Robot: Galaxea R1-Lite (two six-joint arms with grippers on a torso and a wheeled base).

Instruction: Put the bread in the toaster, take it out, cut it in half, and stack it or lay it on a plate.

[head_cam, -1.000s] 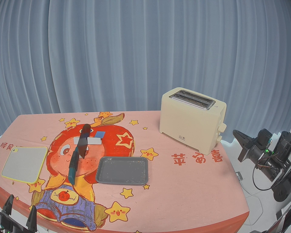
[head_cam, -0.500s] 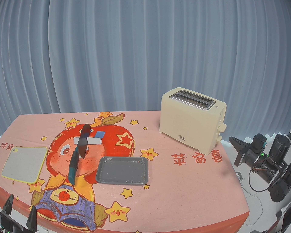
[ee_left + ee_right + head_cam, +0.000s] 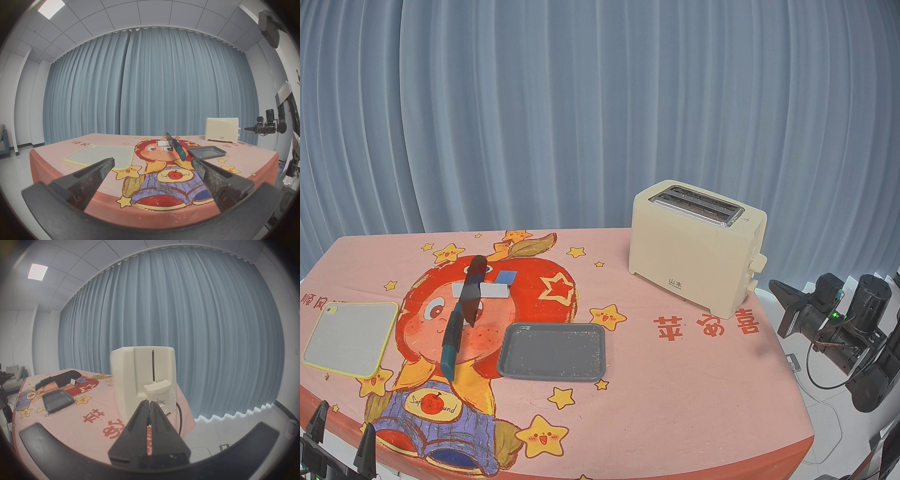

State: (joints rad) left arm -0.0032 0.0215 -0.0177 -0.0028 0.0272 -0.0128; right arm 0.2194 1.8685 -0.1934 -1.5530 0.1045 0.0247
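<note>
The boxy, smooth cream toaster point(image 3: 697, 247) has two metal-rimmed slots on top. The right gripper point(image 3: 149, 405), fingers pinched together, points at its lever end. Left of the toaster lies the shallow, grey, rectangular plate point(image 3: 553, 351); farther left, the left gripper point(image 3: 153, 162) gapes wide.

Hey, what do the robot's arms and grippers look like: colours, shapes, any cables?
The left gripper and right gripper are matte black, each with two long wedge-shaped fingers tapering to narrow tips. The right arm is black too, built of rounded cylindrical joints, with a thin black cable looping below it and a small green light near the wrist.
</note>
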